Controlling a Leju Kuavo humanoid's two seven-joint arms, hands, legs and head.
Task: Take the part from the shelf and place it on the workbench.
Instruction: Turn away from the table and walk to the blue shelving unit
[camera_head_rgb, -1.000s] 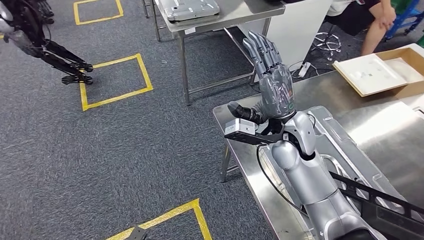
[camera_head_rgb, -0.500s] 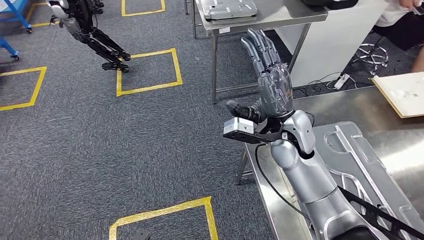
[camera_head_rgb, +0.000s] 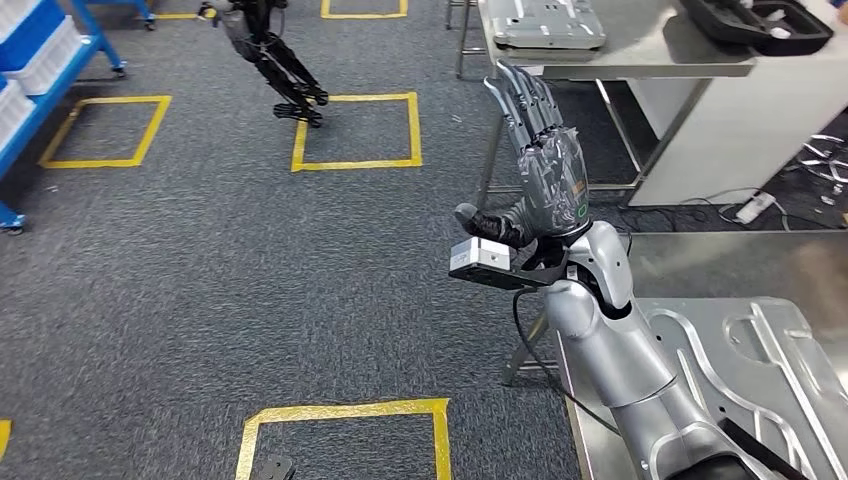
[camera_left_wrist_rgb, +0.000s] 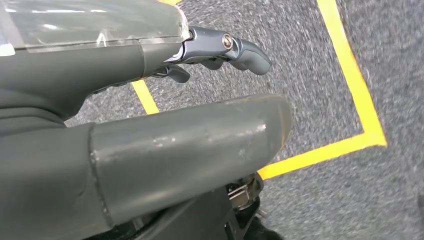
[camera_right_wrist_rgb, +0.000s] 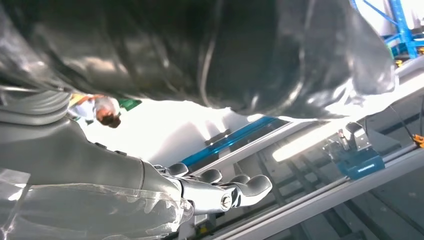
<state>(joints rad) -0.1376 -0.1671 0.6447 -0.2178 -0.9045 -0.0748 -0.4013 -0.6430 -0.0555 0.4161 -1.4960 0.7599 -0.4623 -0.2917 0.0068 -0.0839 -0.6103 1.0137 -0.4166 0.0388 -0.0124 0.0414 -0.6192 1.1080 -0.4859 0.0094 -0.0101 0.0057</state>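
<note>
Head view: we see the whole scene swung since a second ago, the camera turning; right hand (camera_head_rgb: 545, 165) raised, fingers (camera_head_rgb: 520, 95) spread, empty; part (camera_head_rgb: 740, 390) apparently flat on the table (camera_head_rgb: 700, 270).

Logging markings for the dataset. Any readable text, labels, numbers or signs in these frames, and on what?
No text can be read.
Right hand: a small green ring mark on its back near the wrist, no letters legible.
Grey camera block at that wrist: a faint mark on its face, too small to read.
Yellow tape squares on the carpet: plain outlines, no characters.
Blue unit in the right wrist view: blurred, nothing legible.
</note>
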